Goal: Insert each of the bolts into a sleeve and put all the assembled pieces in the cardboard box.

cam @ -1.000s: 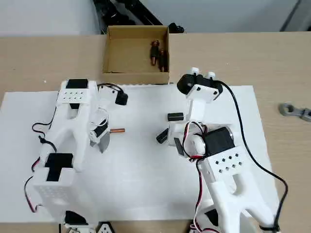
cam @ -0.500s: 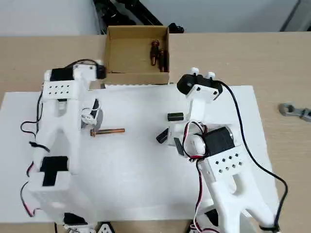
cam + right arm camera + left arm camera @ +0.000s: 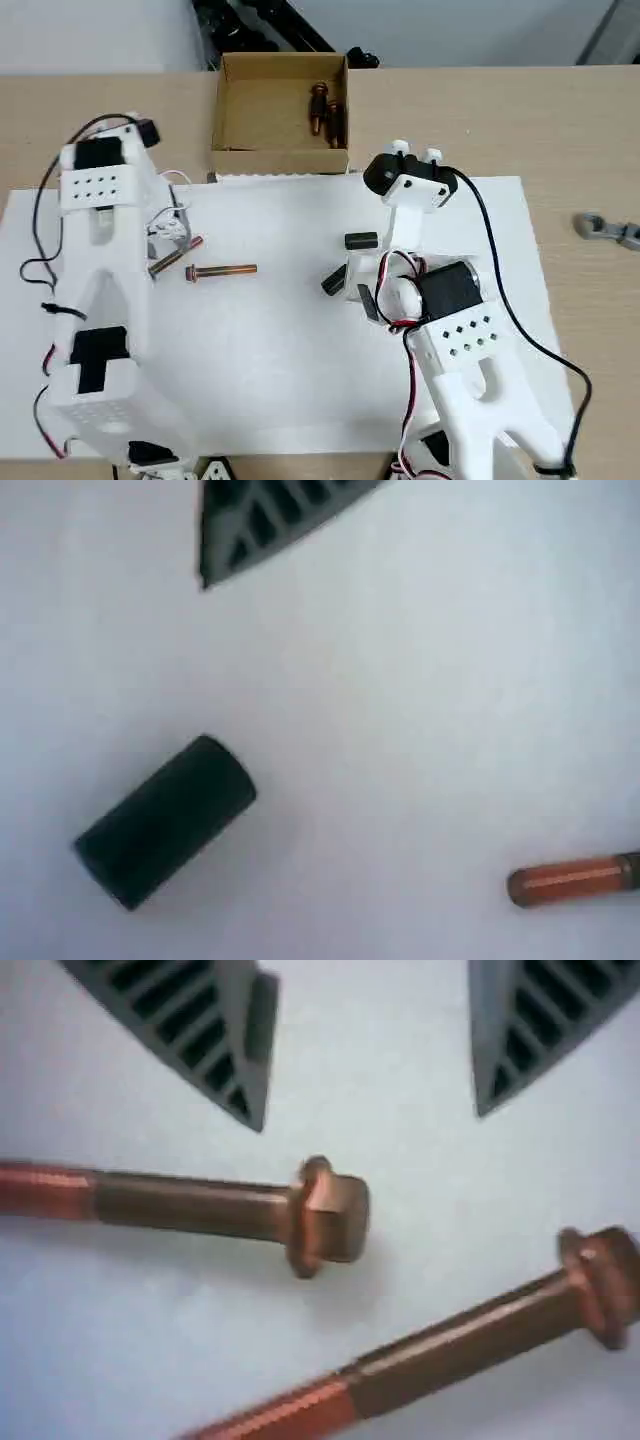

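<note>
Two copper bolts lie on the white paper. One bolt [image 3: 221, 271] [image 3: 190, 1203] lies level, and a tilted bolt [image 3: 176, 257] [image 3: 470, 1345] rests just left of it. My left gripper [image 3: 165, 238] [image 3: 365, 1070] hovers over their heads, open and holding nothing. A black sleeve [image 3: 361, 240] lies mid-paper, and a second sleeve [image 3: 333, 281] [image 3: 165, 820] lies tilted right beside my right gripper [image 3: 352, 287]. The cardboard box [image 3: 240, 110] at the back holds assembled pieces [image 3: 325, 108].
The white paper [image 3: 280, 370] has free room in front of the bolts and sleeves. A metal wrench [image 3: 605, 229] lies on the wooden table at the far right. Cables trail from both arms.
My left arm has swung left and back, uncovering the level bolt's head and the tilted bolt beside it. The level bolt stays put. The right arm has not moved.
</note>
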`<state>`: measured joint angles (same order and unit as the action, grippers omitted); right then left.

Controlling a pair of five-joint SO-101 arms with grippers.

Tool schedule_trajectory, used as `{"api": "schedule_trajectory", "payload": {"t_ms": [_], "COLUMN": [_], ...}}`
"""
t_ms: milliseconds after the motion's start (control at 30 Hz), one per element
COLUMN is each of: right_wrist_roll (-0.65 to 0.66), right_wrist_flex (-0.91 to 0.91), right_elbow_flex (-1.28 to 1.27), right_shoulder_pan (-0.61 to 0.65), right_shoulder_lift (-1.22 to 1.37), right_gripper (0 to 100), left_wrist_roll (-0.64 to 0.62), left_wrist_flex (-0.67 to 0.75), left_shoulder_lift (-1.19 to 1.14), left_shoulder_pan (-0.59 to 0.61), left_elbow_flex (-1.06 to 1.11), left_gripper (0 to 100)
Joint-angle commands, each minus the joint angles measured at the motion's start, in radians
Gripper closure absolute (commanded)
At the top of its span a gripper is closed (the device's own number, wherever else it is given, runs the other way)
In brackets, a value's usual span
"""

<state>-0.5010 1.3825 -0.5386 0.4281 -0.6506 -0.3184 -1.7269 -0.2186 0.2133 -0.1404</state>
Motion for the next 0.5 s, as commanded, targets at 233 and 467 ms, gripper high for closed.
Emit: {"api": "schedule_trajectory", "payload": {"t_ms": [233, 467], "right_wrist_roll": [-0.003, -0.002], "right_wrist_flex": [-0.018, -0.073], "right_elbow_flex": [0.005, 0.003], "right_shoulder_pan": [0.001, 0.002], "right_shoulder_lift": [-0.013, -0.013], "right_gripper": [84.1, 84.1], "left_wrist_roll": [-0.361, -0.466], "left_wrist_flex": [-0.018, -0.021], "left_shoulder_lift": [0.055, 0.055], "left_shoulder_pan": [0.041, 0.005], "left_elbow_flex": [-0.036, -0.035], "left_gripper": [87, 87]}}
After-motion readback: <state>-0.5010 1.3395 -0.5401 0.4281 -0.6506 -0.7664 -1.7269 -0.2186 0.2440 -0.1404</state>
